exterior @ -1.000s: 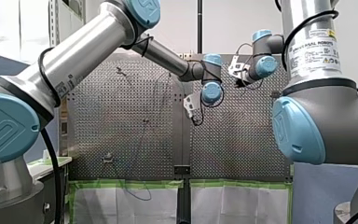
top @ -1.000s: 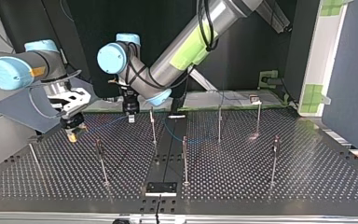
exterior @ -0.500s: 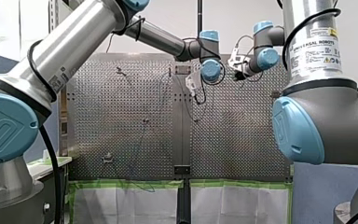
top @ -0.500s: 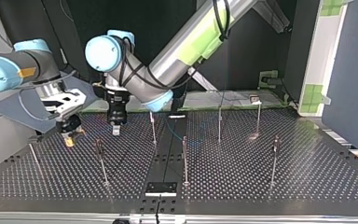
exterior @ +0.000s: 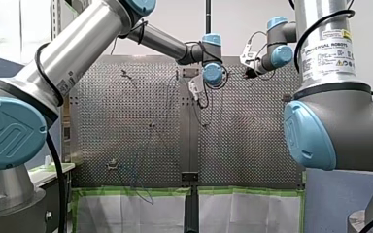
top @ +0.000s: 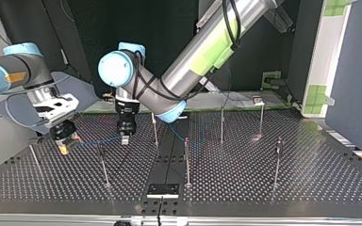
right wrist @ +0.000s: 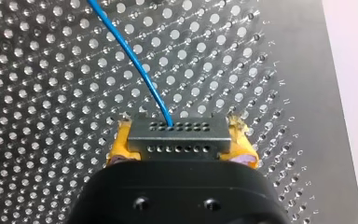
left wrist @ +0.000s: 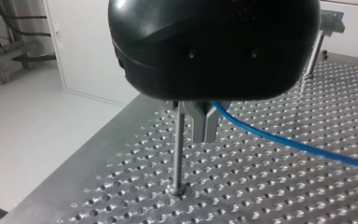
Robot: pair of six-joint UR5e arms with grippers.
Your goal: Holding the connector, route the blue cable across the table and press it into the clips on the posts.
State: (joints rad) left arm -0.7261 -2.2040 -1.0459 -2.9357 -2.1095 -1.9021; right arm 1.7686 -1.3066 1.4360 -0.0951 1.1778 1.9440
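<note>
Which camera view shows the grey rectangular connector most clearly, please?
The right wrist view: the grey rectangular connector sits between the yellow pads of my right gripper, blue cable leaving it. The top view shows it too small to tell; front and left wrist views miss it.

The rounded black gripper housing (left wrist: 214, 46) hides the top of the thin metal post (left wrist: 179, 149); the thin blue cable (left wrist: 279, 140) runs off-frame; the top view's three-o'clock dark clip (top: 278, 142) is too small to read.

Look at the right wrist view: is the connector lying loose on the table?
No, the connector sits clamped between the right gripper's yellow pads, blue cable attached.
</note>
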